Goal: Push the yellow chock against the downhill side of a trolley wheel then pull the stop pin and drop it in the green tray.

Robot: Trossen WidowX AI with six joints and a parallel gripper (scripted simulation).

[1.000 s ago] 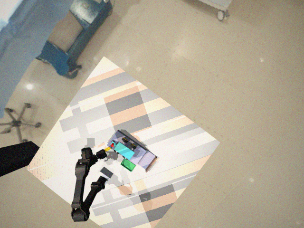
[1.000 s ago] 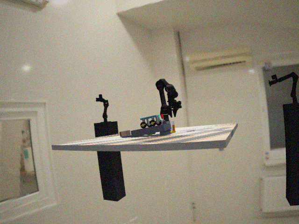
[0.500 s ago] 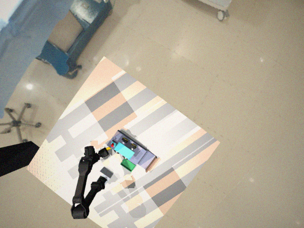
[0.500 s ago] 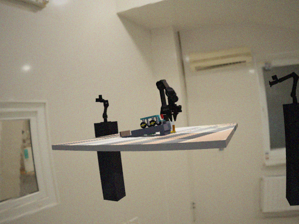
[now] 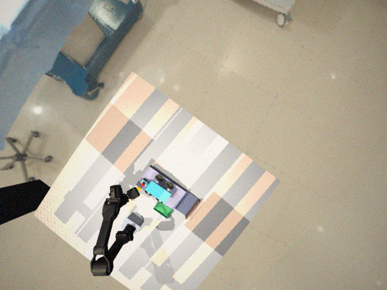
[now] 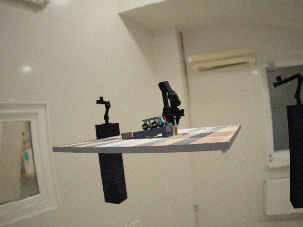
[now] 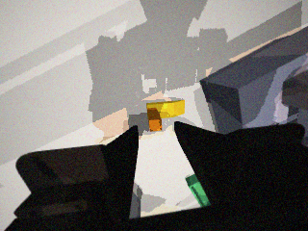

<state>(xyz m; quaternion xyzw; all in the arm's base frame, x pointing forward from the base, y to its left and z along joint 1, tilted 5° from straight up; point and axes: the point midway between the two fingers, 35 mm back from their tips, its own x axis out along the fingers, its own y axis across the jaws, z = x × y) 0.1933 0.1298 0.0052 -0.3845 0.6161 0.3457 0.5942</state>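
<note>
Set high above for the top view, facing down from far enough back to take in tabletop (image 5: 199,140) (image 6: 137,148) and floor (image 5: 312,124). Placed well back and off to the side for the exterior view, looking across nearly level with the tabletop. Mounted close behind the gripper's fingers for the wrist view, aimed past them, sharing ramp (image 5: 182,194) (image 6: 149,132) (image 7: 223,98) with both others.
</note>
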